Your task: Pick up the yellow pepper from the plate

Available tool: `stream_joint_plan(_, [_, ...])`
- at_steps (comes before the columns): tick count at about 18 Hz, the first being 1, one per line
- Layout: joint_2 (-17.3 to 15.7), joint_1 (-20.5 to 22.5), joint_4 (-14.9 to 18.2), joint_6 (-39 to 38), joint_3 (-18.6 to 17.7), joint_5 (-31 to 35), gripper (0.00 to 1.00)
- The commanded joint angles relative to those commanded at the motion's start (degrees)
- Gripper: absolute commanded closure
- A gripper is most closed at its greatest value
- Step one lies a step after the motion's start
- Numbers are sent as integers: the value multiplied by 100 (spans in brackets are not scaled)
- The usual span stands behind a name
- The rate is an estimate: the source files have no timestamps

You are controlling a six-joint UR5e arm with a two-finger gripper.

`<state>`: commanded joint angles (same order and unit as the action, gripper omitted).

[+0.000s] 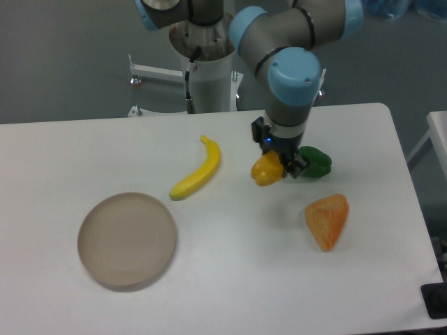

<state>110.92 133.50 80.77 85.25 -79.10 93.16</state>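
Note:
My gripper (274, 166) is shut on the yellow pepper (266, 170), a small lumpy yellow-orange pepper, and holds it above the table's middle right. The round beige-brown plate (126, 239) sits at the front left with nothing on it, far from the gripper. The pepper hangs just left of the green pepper (316, 161), which the gripper partly covers.
A long yellow banana (198, 176) lies between the plate and the gripper. An orange wedge-shaped object (327, 220) lies front right of the gripper. The arm's base column (207, 63) stands behind the table's back edge.

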Motion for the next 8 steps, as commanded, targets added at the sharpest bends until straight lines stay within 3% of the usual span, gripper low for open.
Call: stream_joint_plan(8, [88,9,-18,0,52,-149,100])
